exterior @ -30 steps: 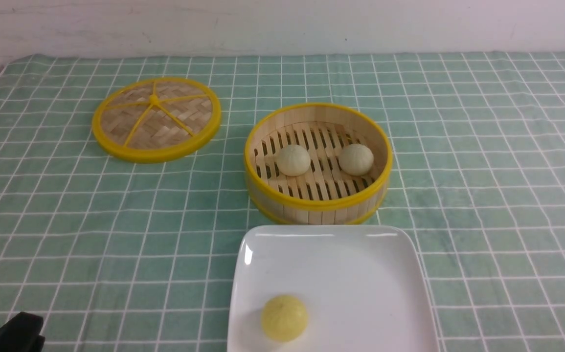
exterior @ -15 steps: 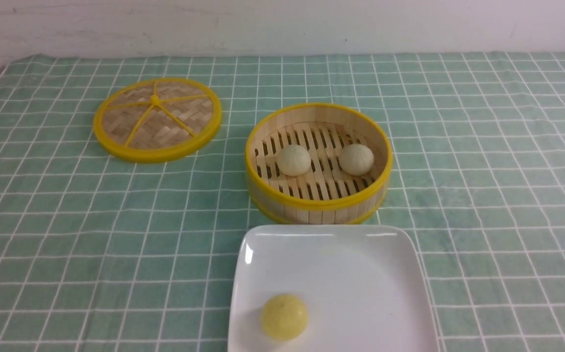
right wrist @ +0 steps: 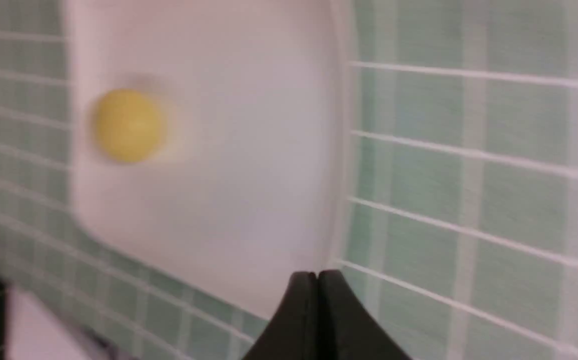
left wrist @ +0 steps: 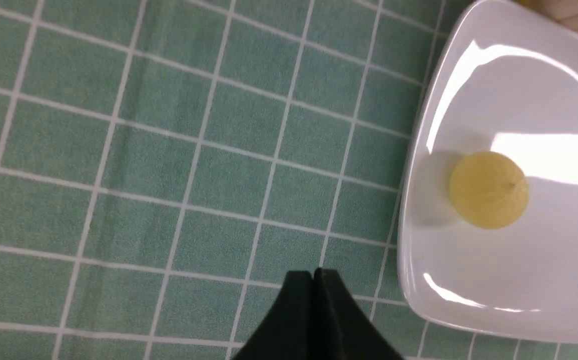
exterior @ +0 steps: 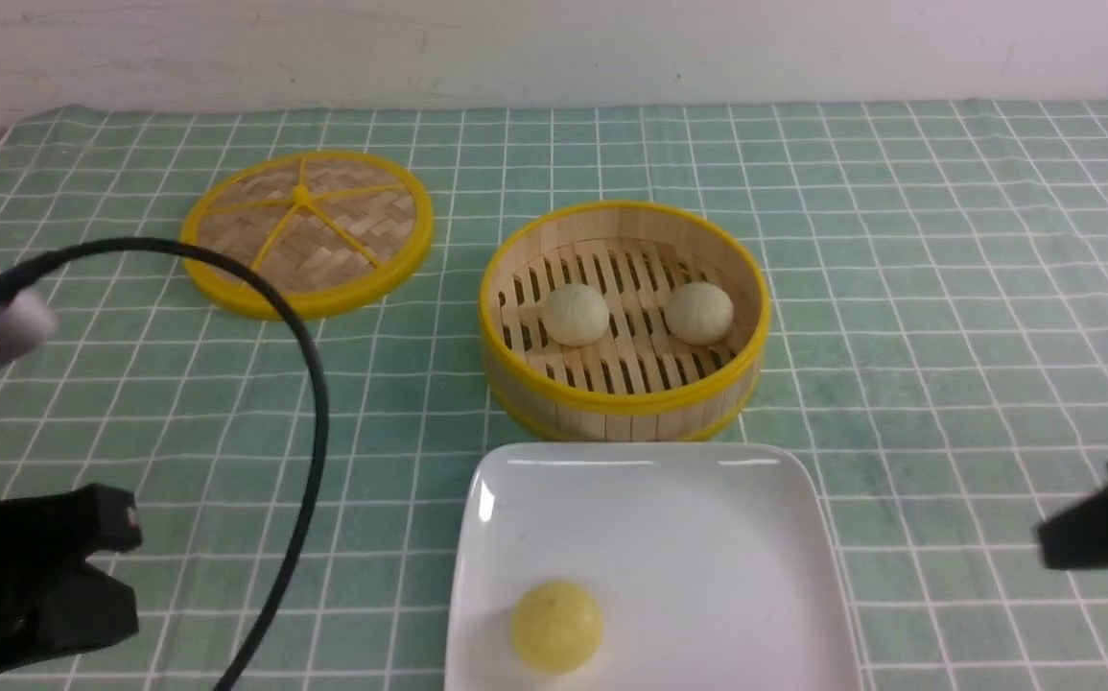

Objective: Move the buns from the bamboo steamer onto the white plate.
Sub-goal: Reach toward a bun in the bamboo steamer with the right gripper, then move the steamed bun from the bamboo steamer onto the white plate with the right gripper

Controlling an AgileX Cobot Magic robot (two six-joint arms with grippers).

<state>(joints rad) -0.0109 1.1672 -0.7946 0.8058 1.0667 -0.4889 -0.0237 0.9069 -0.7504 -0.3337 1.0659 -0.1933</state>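
Two pale cream buns (exterior: 575, 314) (exterior: 697, 313) lie side by side on the slatted floor of the bamboo steamer (exterior: 623, 401) at the table's middle. Just in front of it sits the white plate (exterior: 678, 528), with only a brighter yellow bun (exterior: 556, 625) near its front left. My left gripper (exterior: 107, 542) hovers low at the front left, left of the plate. In its wrist view the left gripper (left wrist: 313, 274) is shut and empty beside the plate (left wrist: 499, 290). My right gripper (exterior: 1052, 542) is at the right edge; the blurred wrist view shows the right gripper (right wrist: 317, 275) shut and empty at the plate's (right wrist: 248, 165) edge.
The flat woven yellow-rimmed lid (exterior: 307, 232) lies at the back left. A black cable (exterior: 309, 384) loops from my left arm over the cloth between lid and plate. A green checked cloth (exterior: 947, 288) covers the table.
Both arms have come into the front view, the left from the lower left with its cable, the right from the right edge. Buns, steamer, plate and lid have not moved.
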